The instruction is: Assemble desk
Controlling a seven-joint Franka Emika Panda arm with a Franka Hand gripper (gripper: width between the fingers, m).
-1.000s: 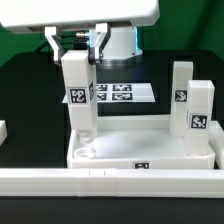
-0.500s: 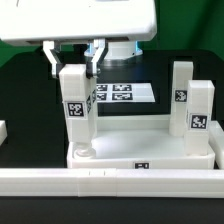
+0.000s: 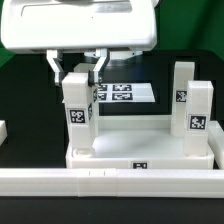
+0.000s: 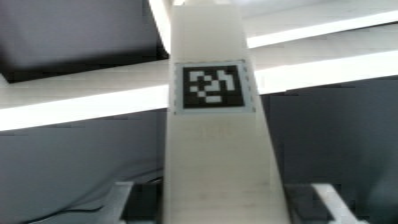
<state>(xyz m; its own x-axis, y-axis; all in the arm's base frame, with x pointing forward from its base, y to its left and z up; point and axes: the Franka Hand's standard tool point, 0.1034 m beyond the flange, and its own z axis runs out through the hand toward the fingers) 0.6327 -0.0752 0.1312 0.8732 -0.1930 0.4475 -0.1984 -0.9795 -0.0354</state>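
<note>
One white rectangular post leg (image 3: 79, 108) has just dropped lower, clamped upright between the pincer's (image 3: 78, 70) fingers, its foot now at the white rimmed desk top's (image 3: 140, 140) corner socket directly beneath — seating looks imminent.

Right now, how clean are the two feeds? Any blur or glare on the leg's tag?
Exterior view: sharp enough, tag on the held leg readable, the gripper housing glares bright white. Wrist view: soft, the tag's squares smeared, the fingers out of focus.
</note>
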